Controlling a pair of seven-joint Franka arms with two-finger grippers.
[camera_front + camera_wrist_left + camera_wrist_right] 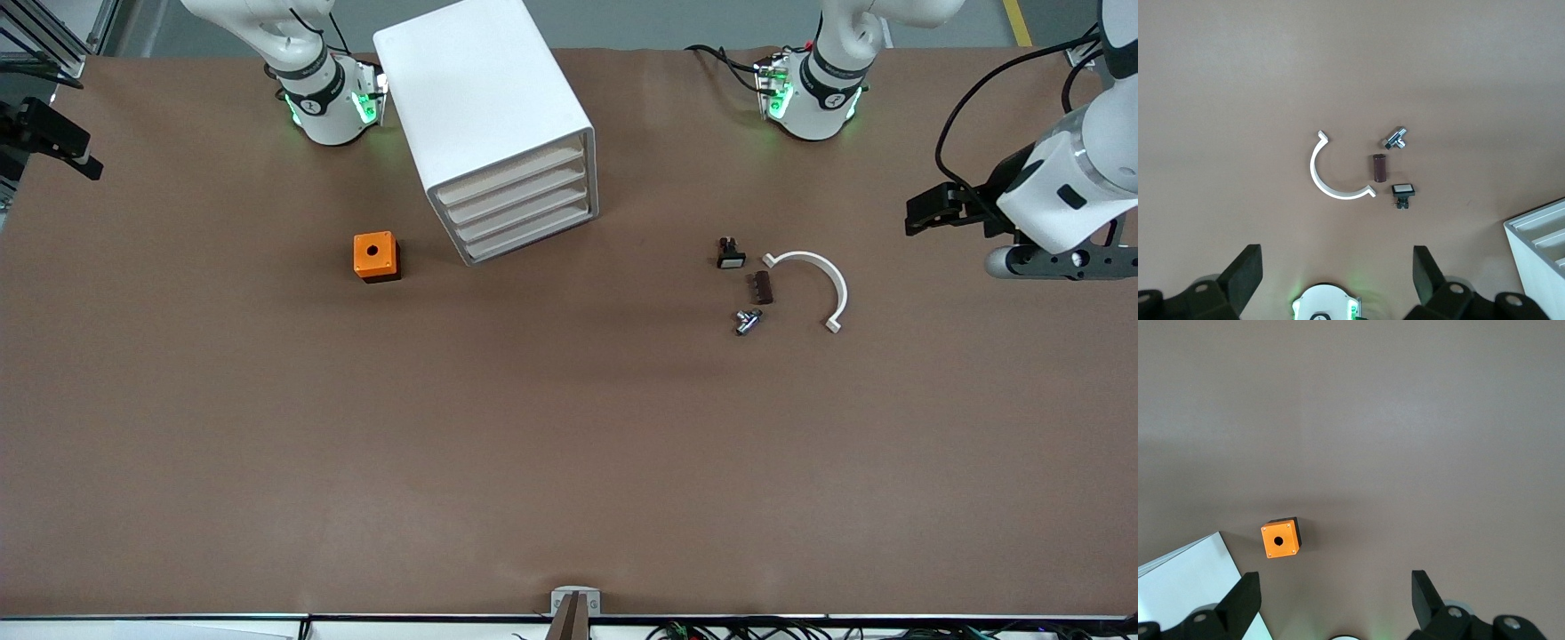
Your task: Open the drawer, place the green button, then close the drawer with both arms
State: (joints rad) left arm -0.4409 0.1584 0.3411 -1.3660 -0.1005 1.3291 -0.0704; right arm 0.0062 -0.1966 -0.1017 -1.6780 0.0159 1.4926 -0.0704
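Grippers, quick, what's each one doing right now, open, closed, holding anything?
Left gripper: open, holding nothing, up over the table toward the left arm's end.
Right gripper: open, holding nothing, up over the table near the orange cube.

The table (569, 444) wears a matt brown covering, smooth like paper. The cabinet (480, 98) looks like smooth white plastic with a faint sheen. The orange cube (374, 254) seems matt plastic. The small fitting (747, 321) glints like polished metal, and the white curved piece (822, 271) looks like plain plastic.
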